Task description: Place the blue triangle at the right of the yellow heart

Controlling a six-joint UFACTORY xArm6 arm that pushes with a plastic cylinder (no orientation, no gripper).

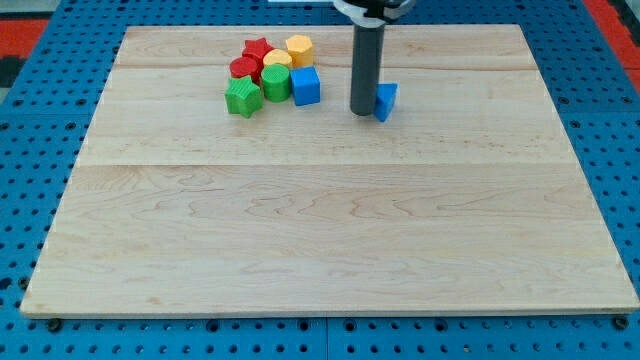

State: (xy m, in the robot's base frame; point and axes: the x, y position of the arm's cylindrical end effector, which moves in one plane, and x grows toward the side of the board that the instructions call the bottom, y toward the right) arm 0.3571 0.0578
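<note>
Blue triangle: the small blue triangular block (386, 101) lies in the far half of the board, a little right of centre, well apart from the other blocks.
My tip: the lower end of the straight dark rod (362, 111) stands on the board just left of the blue triangle, touching or all but touching its left side; the rod partly hides that edge.
Jaws: the arm carries none, only the rod, so nothing is held; the tip merely rests beside the block.
Yellow heart: a yellow block (277, 61) sits inside the cluster at the far left; its heart shape is hard to confirm, as neighbours crowd it.
Cluster: packed close together, touching or nearly so.
Blue cube: the blue cube block (305, 86) is the cluster's right near corner, the member nearest the tip.
Yellow hexagon: a yellow hexagonal block (299, 48) lies at the far right of the cluster.
Red star: a red star-shaped block (257, 49) lies far left.
Red block: a red rounded block (243, 68) sits just nearer than the star.
Green blocks: one green block (275, 82) left of the blue cube, another green knobbly block (243, 97) at the near left.
Board: a pale wooden table top (330, 240) on a blue perforated base (30, 150).
</note>
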